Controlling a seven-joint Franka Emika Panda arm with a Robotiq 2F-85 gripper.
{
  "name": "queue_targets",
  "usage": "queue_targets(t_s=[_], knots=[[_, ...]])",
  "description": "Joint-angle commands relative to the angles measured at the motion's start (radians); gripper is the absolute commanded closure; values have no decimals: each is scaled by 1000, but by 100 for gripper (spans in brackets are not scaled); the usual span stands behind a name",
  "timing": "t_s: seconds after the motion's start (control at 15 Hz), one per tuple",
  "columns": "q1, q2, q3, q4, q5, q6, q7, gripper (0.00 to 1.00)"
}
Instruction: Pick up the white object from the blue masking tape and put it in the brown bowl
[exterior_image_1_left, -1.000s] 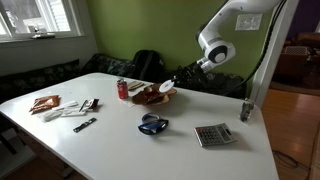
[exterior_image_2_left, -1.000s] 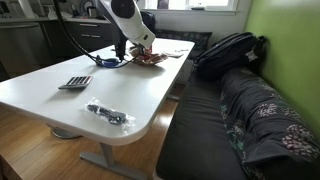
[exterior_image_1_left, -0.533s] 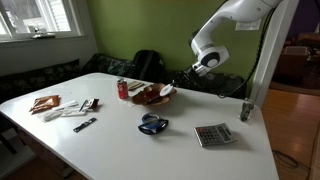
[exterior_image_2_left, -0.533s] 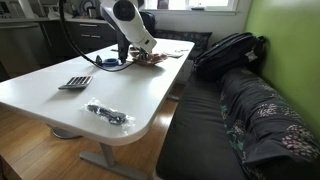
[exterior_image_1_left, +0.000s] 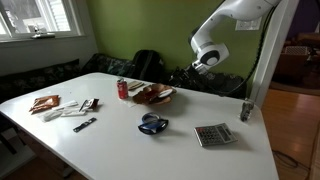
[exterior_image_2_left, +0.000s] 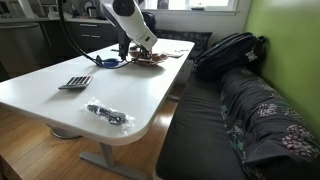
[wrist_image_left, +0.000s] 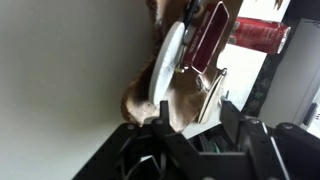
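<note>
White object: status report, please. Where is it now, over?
Gripper open, raised beside brown bowl. White object in the bowl. Red can close by, not blocking.

- Along the far edge of the table (exterior_image_1_left: 150, 160), the brown bowl (exterior_image_1_left: 153, 96) and a red can (exterior_image_1_left: 123, 89) stand just beside each other.
- The arm (exterior_image_1_left: 207, 48) leans in over the far edge near the bowl.
- The blue masking tape (exterior_image_1_left: 152, 124) and a calculator (exterior_image_1_left: 215, 134) occupy the middle, with bare top between them.
- Packets (exterior_image_1_left: 45, 103) crowd the window-end corner.
- The near edge lies open.
</note>
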Motion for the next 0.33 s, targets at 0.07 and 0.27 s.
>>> queue_targets(t_s=[0.07, 0.27], knots=[[11, -232, 12, -184, 71, -23, -241, 6], [13, -197, 18, -121, 31, -10, -223, 7]])
